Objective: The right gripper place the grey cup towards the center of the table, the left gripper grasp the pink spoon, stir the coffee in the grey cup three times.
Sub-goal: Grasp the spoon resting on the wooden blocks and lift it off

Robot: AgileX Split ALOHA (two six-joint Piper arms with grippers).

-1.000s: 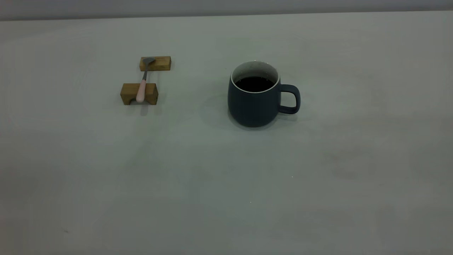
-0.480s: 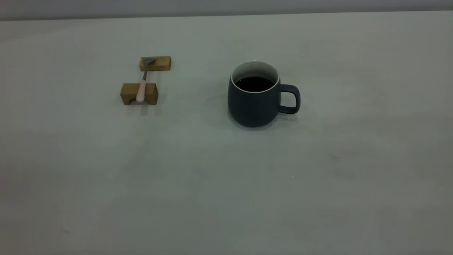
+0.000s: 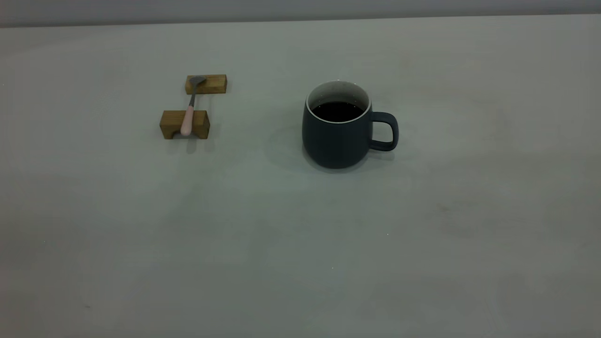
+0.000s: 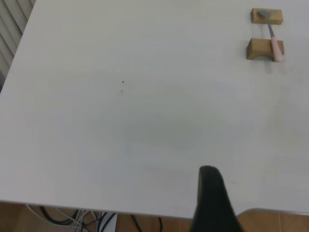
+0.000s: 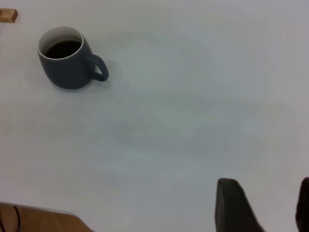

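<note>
Cup (image 3: 339, 126): dark slate-grey rounded mug, pale inside, thin light rim, loop handle pointing toward the tabletop's (image 3: 300, 244) right edge. It stands upright about mid-width, toward the far edge. Coffee (image 3: 337, 111) inside is near black, level well below the rim.

Spoon (image 3: 189, 111): pale pink handle, thin grey neck and bowl, bridging two tan blocks (image 3: 184, 123) left of the cup, well apart from it. The bowl rests on the far block, the handle lies across the top of the near block.

Left hand (image 4: 212, 203): only one black finger shows in its wrist view, over the near edge of the tabletop, far from the spoon; fingers are apart.

Right hand (image 5: 270, 205): two fingers visible with a clear gap, apart, holding nothing, over the near edge, well away from the cup
</note>
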